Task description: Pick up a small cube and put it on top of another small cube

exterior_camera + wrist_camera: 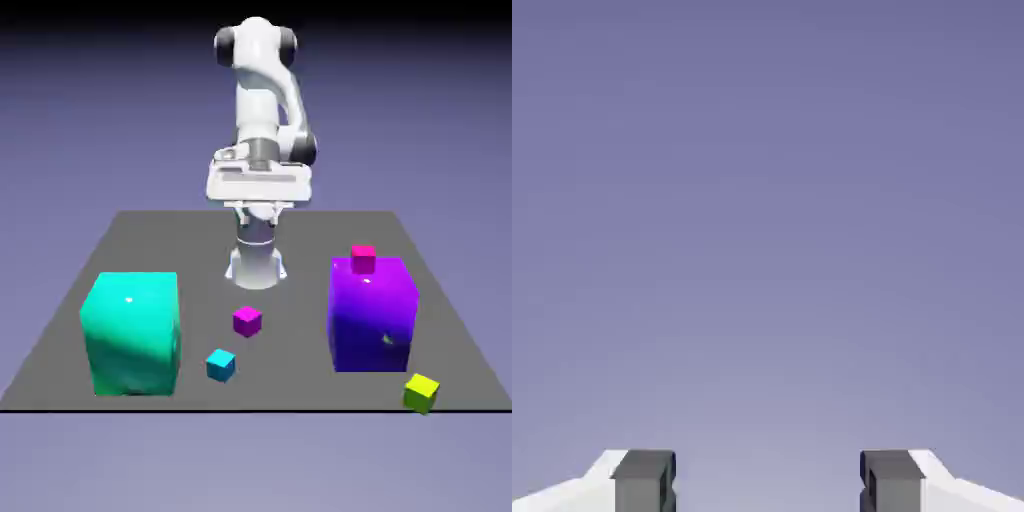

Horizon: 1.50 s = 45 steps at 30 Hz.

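Hand view shows the gripper spread wide and empty; tiny lime plastic-looking cube waits lower right in the exterior view, unreached.

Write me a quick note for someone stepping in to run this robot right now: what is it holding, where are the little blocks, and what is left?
Gripper: open, holding nothing, facing only backdrop in the hand view; arm raised at the table's far side.
Lime cube: on the table at the near edge, exterior view's right, in front of the purple cube.
Small magenta cube and cyan cube: on the table, mid-front, apart.
Another magenta cube sits on the purple cube.
Done: nothing yet.
Left: grasp the lime cube, lift it, set it on another small cube.
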Each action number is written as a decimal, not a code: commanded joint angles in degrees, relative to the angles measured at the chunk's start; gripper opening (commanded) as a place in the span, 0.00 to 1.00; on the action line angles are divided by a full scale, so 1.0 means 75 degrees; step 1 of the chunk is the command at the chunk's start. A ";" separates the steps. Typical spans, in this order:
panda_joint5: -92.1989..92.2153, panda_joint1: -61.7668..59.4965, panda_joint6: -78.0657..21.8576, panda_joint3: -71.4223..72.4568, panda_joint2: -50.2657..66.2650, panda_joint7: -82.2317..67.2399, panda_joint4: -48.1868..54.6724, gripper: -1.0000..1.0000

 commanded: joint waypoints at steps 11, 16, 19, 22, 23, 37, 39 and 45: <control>-0.0627 0.0844 -0.2603 0.0546 0.2975 -0.0133 0.3046 0.50; -0.0912 0.1228 -0.3786 0.0794 0.4326 -0.0194 0.4430 0.50; -0.1083 0.1458 -0.4496 0.0943 0.5138 -0.0230 0.5261 0.50; -0.1253 0.1688 -0.5206 0.1091 0.5949 -0.0266 0.6091 0.50; -0.1310 0.1765 -0.5443 0.1141 0.6219 -0.0279 0.6368 0.50; -0.2108 0.2839 -0.8756 0.1835 1.0004 -0.0448 1.0244 0.50; -0.2222 0.2992 -0.9229 0.1935 1.0545 -0.0472 1.0798 0.50; -0.2448 0.3000 -0.8528 0.1888 1.1237 -0.0355 1.0482 0.50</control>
